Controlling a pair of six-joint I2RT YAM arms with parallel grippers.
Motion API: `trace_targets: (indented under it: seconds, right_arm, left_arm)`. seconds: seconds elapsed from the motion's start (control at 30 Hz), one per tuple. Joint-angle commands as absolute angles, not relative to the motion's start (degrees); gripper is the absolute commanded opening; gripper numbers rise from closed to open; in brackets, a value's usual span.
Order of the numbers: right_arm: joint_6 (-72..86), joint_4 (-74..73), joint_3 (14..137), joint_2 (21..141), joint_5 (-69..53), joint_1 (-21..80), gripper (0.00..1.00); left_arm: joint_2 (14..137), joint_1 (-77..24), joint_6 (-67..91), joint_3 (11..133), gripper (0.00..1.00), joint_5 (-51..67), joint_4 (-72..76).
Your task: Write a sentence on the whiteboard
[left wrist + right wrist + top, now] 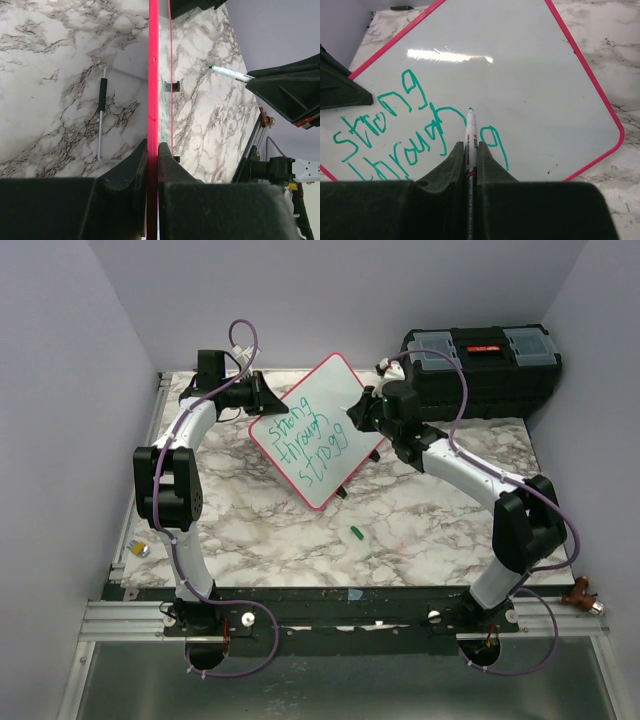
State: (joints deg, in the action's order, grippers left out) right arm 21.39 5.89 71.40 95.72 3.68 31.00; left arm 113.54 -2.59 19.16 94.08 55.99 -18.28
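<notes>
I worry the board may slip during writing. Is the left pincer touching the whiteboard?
Touching. The left wrist view shows the left pincer closed on the pink frame of the whiteboard, with one finger pressed against each side and no gap.

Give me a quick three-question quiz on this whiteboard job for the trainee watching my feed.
1. True or false: the left gripper is clamped on the edge of the whiteboard.
2. Which holds the marker? A) left gripper B) right gripper C) neither
3. Fill in: the top line of the sentence reads "____".
Key: 1 true; 2 B; 3 strong.
</notes>
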Motion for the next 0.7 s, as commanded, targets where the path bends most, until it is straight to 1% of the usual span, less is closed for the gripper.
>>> trace_targets:
  seconds: [0.0,0.27,0.67]
  right_arm:
    - [20.63,3.49,75.03,99.38,5.87,30.69,0.01]
    - [20.51,2.15,78.57,103.32,7.05,29.93,0.01]
    - [20.79,2.11,78.11,105.79,6.65,29.43,0.01]
  left_arm:
    - [112.35,-3.26,14.41,93.6,0.0,54.51,-16.64]
    - [112.51,-3.27,14.41,93.77,0.0,54.72,-16.52]
    - [112.94,-3.26,14.68,94.29,0.0,54.8,-16.47]
